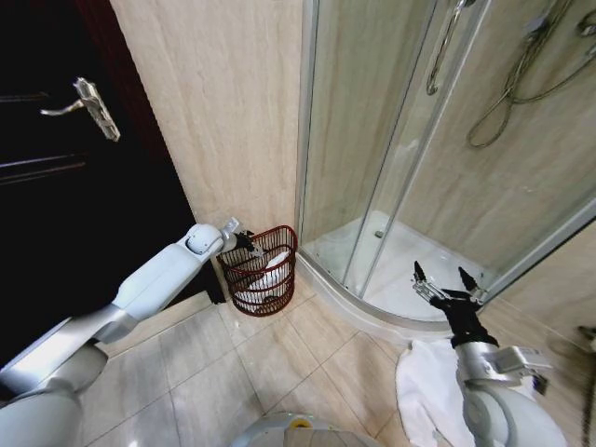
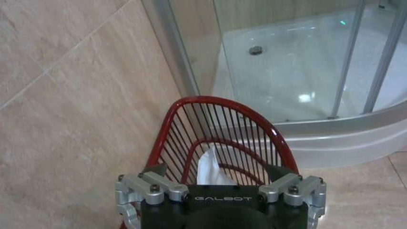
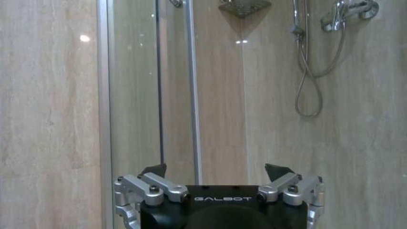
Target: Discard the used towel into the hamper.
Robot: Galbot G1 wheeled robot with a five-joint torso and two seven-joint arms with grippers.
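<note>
Your towel [image 1: 271,276] lies in the hamper [image 1: 279,237]; your left gripper [image 1: 250,246] hangs spread and empty above it, right gripper [image 1: 447,282] idle, spread, empty.

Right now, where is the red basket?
In the head view, the hamper stands on the floor at the robot's left, against the beige wall beside the shower enclosure, with the left pincer at its rim.

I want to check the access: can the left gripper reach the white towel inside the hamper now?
Probably yes. The left gripper is open at the rim of the hamper, and the white towel lies just past it inside, with nothing between.
</note>
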